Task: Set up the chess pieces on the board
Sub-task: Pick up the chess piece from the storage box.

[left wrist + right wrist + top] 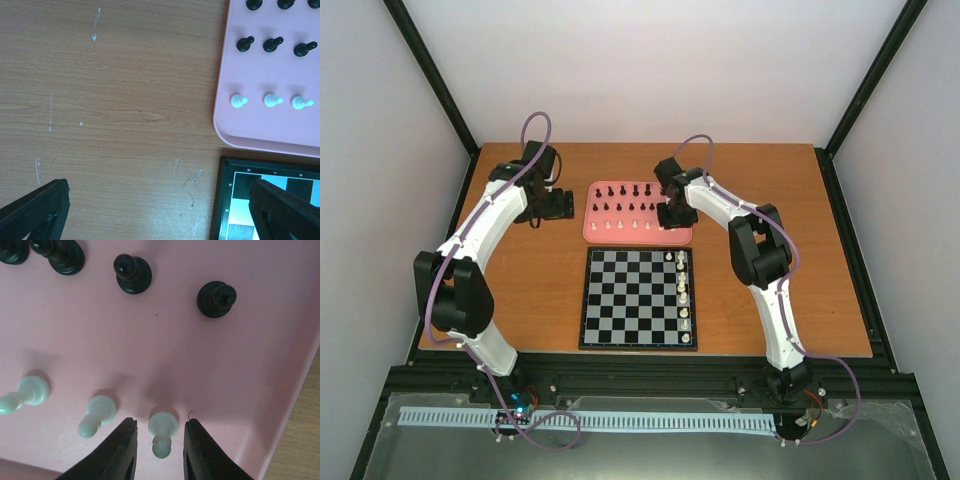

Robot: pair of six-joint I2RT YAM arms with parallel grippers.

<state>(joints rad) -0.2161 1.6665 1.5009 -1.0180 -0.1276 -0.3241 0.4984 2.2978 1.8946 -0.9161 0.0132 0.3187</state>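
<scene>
Right wrist view has the right gripper [160,447] straddling a cream-white pawn [163,426] near the pink tray's [165,355] rim, jaws slightly apart with a sliver of gap each side, not clamped. The pawn is smooth and round-headed on a narrow base. An off-centre squeeze could tip it or squirt it across the slick tray, or a finger could clip the neighbouring pawn [98,415]. The left gripper [157,202] hangs wide apart and empty over the scratched wood-grain table [125,100] beside the checkered board [620,300], where white pieces [684,297] line one edge.
</scene>
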